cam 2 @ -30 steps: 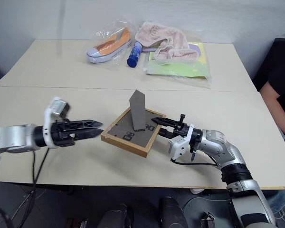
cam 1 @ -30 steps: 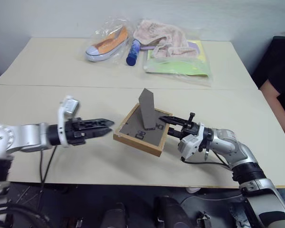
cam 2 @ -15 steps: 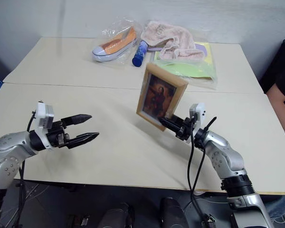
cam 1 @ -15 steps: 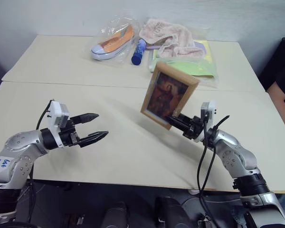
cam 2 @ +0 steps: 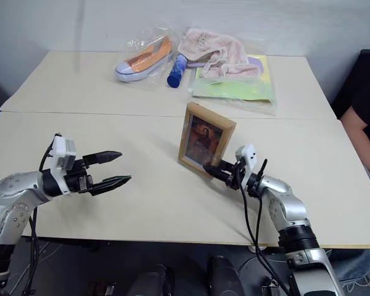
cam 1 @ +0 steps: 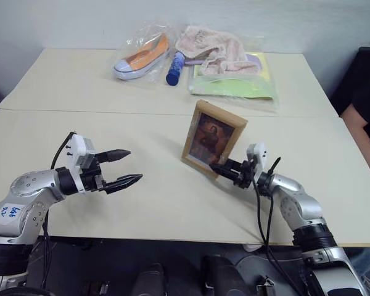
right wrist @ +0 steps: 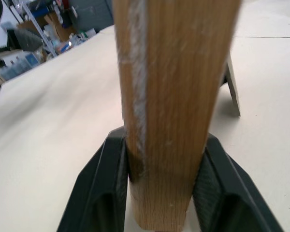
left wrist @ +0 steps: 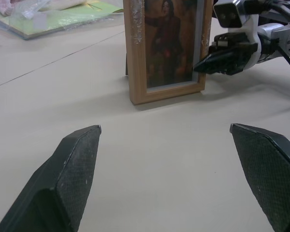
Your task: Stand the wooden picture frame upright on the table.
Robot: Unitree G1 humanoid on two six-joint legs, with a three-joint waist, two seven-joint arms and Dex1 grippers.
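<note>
Table [cam 1: 111, 129] of 2 pale cream panels, joined at a seam, is seen spread across the scene. At its far side a bagged orange shoe [cam 1: 140, 57], a blue bottle [cam 1: 172, 69], a pink cloth [cam 1: 211, 47] and a green sheet in plastic [cam 1: 234, 85] are laid close together. A person's dark sleeve [cam 1: 365, 98] is seen at the right edge. The wooden picture frame [cam 1: 212, 139] is stood upright on the near panel, short of the seam, its dark portrait turned toward the robot and its stand flap [right wrist: 230, 82] propped behind. The right gripper [cam 1: 221, 168] is placed at the frame's lower right edge, 1 black finger [right wrist: 100, 188] on each side of the wood, touching or nearly so; whether it is squeezed cannot be told. The left gripper [cam 1: 123, 167] is held well apart from the frame, its 2 fingers spread wide and grasping nothing.
</note>
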